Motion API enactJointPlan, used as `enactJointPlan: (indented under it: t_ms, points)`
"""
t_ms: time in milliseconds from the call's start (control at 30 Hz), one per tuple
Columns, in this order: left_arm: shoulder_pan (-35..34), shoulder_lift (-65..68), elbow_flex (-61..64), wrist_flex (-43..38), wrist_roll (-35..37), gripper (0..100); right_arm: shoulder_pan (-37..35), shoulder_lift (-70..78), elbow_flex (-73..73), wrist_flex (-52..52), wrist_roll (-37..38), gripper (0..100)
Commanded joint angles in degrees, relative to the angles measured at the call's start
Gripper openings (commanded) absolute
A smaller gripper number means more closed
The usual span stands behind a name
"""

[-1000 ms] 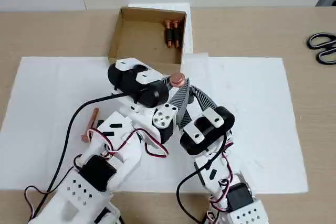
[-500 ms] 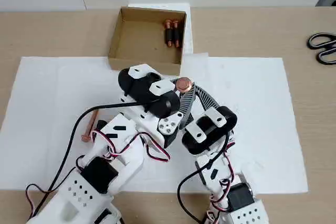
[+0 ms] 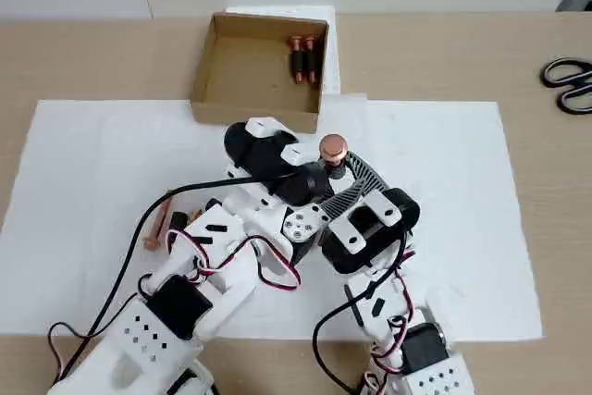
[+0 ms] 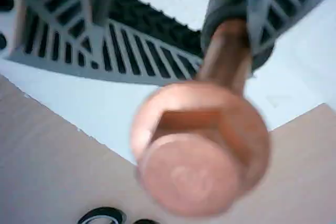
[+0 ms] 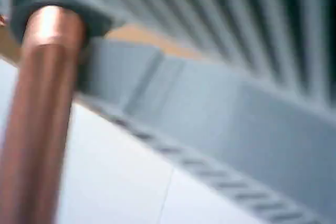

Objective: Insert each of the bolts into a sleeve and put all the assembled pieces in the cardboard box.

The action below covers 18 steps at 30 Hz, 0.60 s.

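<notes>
Bolt (image 3: 333, 147) + sleeve (image 4: 223, 6) carried rightward w/ both arms; not over cardboard box (image 3: 242, 80) yet. Right gripper (image 3: 336, 169) clamped on sleeve; left jaws: can't tell (hidden). Shaft partly exposed, insertion prob. unfinished.

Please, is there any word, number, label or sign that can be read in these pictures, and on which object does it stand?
None: no text can be read in any view. The cardboard box, the white paper sheet and the copper bolt bear no print that shows.
</notes>
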Motion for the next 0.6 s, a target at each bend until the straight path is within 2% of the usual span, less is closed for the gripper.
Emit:
enactJointPlan:
  t_ms: [0,100,333,567]
  points:
    - [0.5,-0.4,-0.7,0.4,-0.1,18,-0.4,-1.1,0.3,-1.1,0.4,0.4]
    - [0.1,-0.4,-0.7,0.4,-0.2,18,-0.4,-1.1,0.3,-1.1,0.4,0.4]
    - [-8.3,-0.7,-3.8,0.5,-0.2,18,-0.5,-1.1,0.0,-1.5,-0.1,0.4]
    - [-8.5,-0.7,-4.9,0.5,-0.2,18,-0.5,-1.1,0.0,-1.5,-2.9,0.4]
